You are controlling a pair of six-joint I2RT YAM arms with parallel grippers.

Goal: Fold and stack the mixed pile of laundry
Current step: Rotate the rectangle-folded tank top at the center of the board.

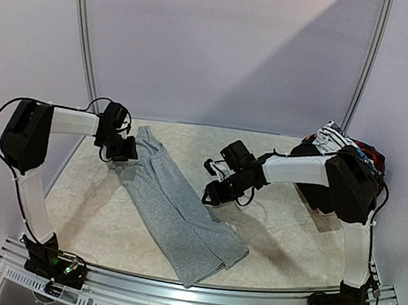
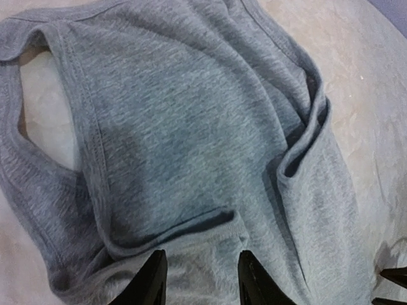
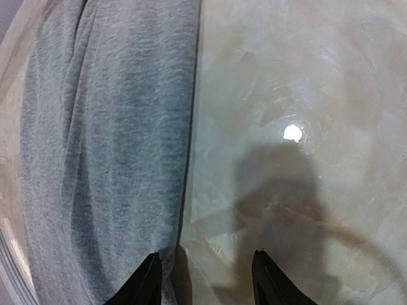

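Raised elbow on left arm, forearm reaching inward; left gripper [image 1: 123, 156] tilts down, jaws apart. The right arm stretches toward centre; right gripper [image 1: 210, 196] sits low, tilted down, jaws apart.

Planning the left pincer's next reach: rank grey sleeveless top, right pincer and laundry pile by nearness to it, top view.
1. grey sleeveless top: under the left pincer, neck and armhole end.
2. right pincer: mid-table, to the right.
3. laundry pile: back right corner.
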